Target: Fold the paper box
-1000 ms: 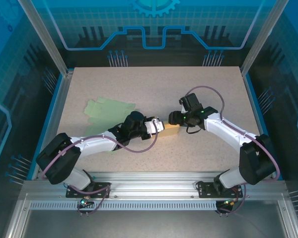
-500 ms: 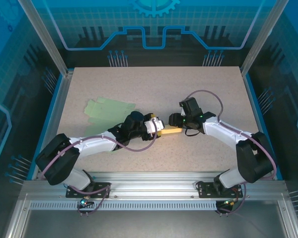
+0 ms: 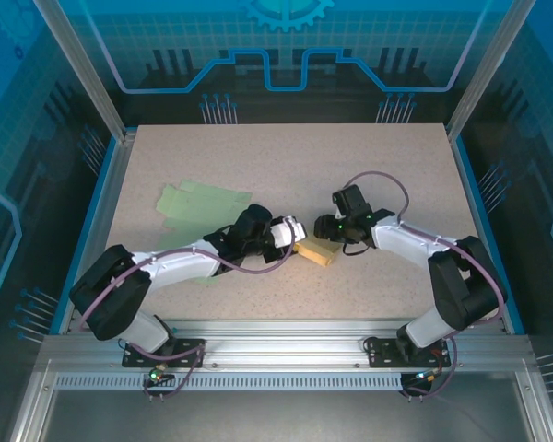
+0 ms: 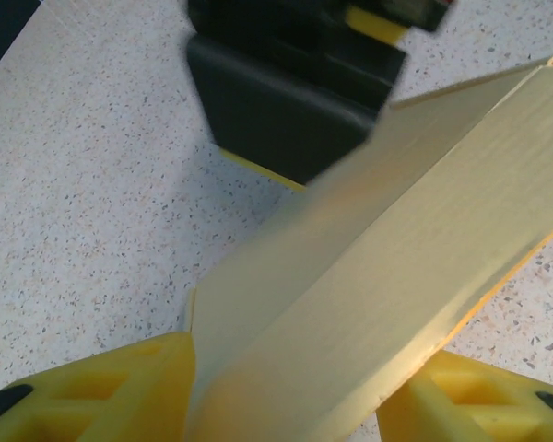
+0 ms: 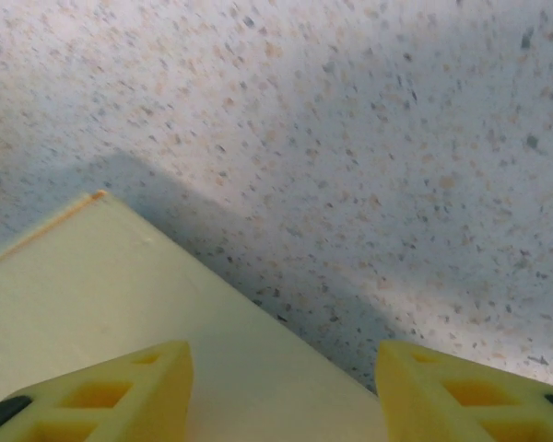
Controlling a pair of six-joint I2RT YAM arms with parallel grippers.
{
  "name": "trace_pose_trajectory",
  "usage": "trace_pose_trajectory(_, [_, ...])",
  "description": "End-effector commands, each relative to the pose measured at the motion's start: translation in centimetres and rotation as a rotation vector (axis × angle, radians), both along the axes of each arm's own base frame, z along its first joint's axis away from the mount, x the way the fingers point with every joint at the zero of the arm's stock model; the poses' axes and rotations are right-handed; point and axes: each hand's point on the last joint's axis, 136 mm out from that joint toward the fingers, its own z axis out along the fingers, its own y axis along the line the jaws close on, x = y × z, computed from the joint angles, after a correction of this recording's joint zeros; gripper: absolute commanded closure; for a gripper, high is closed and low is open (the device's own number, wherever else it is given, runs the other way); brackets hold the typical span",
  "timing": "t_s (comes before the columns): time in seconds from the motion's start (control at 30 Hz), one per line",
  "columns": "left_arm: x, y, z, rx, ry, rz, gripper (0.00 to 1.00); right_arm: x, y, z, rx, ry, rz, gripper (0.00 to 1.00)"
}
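Observation:
The paper box [image 3: 317, 250] is a small yellow, partly folded piece lying on the table between the two arms. My left gripper [image 3: 296, 236] meets it from the left. In the left wrist view the box [image 4: 396, 212] rises tilted between the yellow fingers [image 4: 101, 387], and the left gripper [image 4: 290, 368] is part open around it. My right gripper [image 3: 328, 227] hovers at the box's far right side. In the right wrist view its jaws [image 5: 286, 368] stand apart over a flat panel of the box [image 5: 92, 304], with bare table beyond it.
A flat pale green paper sheet [image 3: 203, 204] lies at the left, partly under the left arm. The right gripper's black body [image 4: 286, 101] sits close ahead of the left fingers. Blue rails [image 3: 106, 203] edge the table on both sides.
The box has slid toward the near edge and turned. My left jaws opened a little wider. The right gripper moved slightly left and down.

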Motion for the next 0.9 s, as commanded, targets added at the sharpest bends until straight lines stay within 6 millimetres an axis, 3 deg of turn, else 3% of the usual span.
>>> trace_pose_trajectory(0.0, [0.1,-0.5,-0.2,0.036,-0.003,-0.029,0.47,0.5,-0.3,2.5,0.003,-0.015,0.024,0.44])
trace_pose_trajectory(0.23, [1.6,-1.0,0.1,0.080,-0.012,-0.011,0.53,0.2,0.1,6.1,0.026,-0.038,0.086,0.38])
trace_pose_trajectory(0.37, [2.1,-1.3,0.0,0.101,-0.019,-0.021,0.50,-0.6,-2.0,7.7,-0.014,-0.052,0.053,0.30])
trace_pose_trajectory(0.47, [1.0,-1.5,-0.7,0.120,0.026,-0.072,0.36,-1.3,-4.0,8.3,-0.015,-0.055,0.012,0.28])
trace_pose_trajectory(0.57, [-2.0,-1.6,-1.0,0.104,0.104,-0.176,0.02,-2.0,-5.5,8.0,-0.015,-0.047,-0.015,0.25])
trace_pose_trajectory(0.73, [-4.2,-0.5,0.8,0.052,0.167,-0.163,0.01,-3.2,-6.1,7.3,-0.004,-0.046,-0.003,0.23])
trace_pose_trajectory(0.87, [-1.6,1.4,2.9,0.007,0.090,0.035,0.01,-3.8,-5.3,6.4,0.007,-0.054,0.081,0.04])
